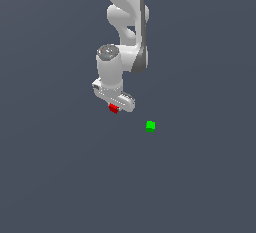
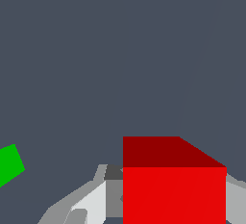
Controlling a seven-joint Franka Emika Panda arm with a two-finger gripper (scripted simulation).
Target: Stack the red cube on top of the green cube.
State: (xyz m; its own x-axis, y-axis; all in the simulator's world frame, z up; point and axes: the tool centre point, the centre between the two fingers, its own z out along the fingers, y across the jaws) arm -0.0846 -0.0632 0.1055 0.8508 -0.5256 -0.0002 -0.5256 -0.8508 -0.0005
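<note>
Here the red cube (image 1: 113, 108) sits clamped within the pincer (image 1: 114, 106).

In your exterior view the gripper (image 1: 114, 108) hides little of the red cube (image 1: 113, 108), and its fingers cannot be made out. Your wrist view's edge cuts off the red cube (image 2: 174, 194) and the green cube (image 2: 9, 163).

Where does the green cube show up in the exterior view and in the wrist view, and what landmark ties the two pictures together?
Exterior view: the green cube sits alone on the grey floor, toward the exterior view's right of the gripper.
Wrist view: the same cube is cut off at the picture's edge, tilted.
Shared landmark: the red cube, between the gripper's fingers in both.
</note>
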